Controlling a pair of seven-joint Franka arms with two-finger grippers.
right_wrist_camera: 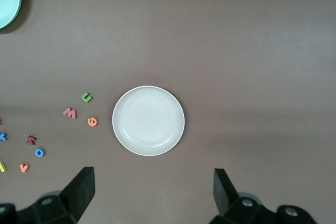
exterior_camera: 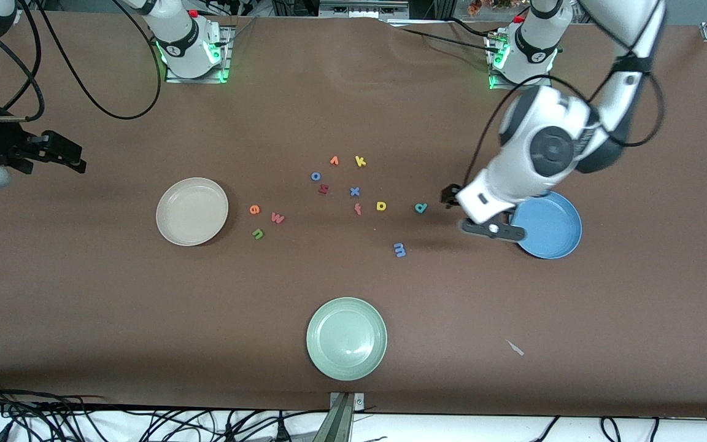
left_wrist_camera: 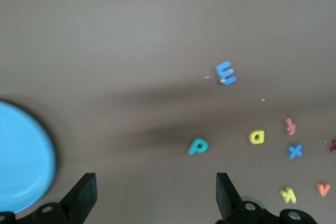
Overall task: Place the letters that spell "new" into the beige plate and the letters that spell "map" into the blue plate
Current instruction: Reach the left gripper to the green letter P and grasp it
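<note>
The beige plate (exterior_camera: 192,211) (right_wrist_camera: 148,120) lies toward the right arm's end, with the orange e (exterior_camera: 254,209) (right_wrist_camera: 92,121), pinkish w (exterior_camera: 277,217) (right_wrist_camera: 70,112) and green n (exterior_camera: 258,233) (right_wrist_camera: 86,97) on the table beside it. The blue plate (exterior_camera: 548,224) (left_wrist_camera: 21,161) lies toward the left arm's end. My left gripper (exterior_camera: 455,202) (left_wrist_camera: 155,192) hangs open and holding nothing over the table between that plate and the teal p (exterior_camera: 421,208) (left_wrist_camera: 198,146). The yellow a (exterior_camera: 382,205) (left_wrist_camera: 256,136) and blue m (exterior_camera: 399,249) (left_wrist_camera: 226,73) lie close by. My right gripper (exterior_camera: 77,156) (right_wrist_camera: 152,192) waits open, off the beige plate's rim.
A pale green plate (exterior_camera: 346,337) sits nearest the front camera. Other letters cluster mid-table: yellow k (exterior_camera: 360,161), orange v (exterior_camera: 334,161), blue o (exterior_camera: 315,176), blue x (exterior_camera: 355,191), dark red h (exterior_camera: 323,189) and a pinkish-red f-like one (exterior_camera: 358,209).
</note>
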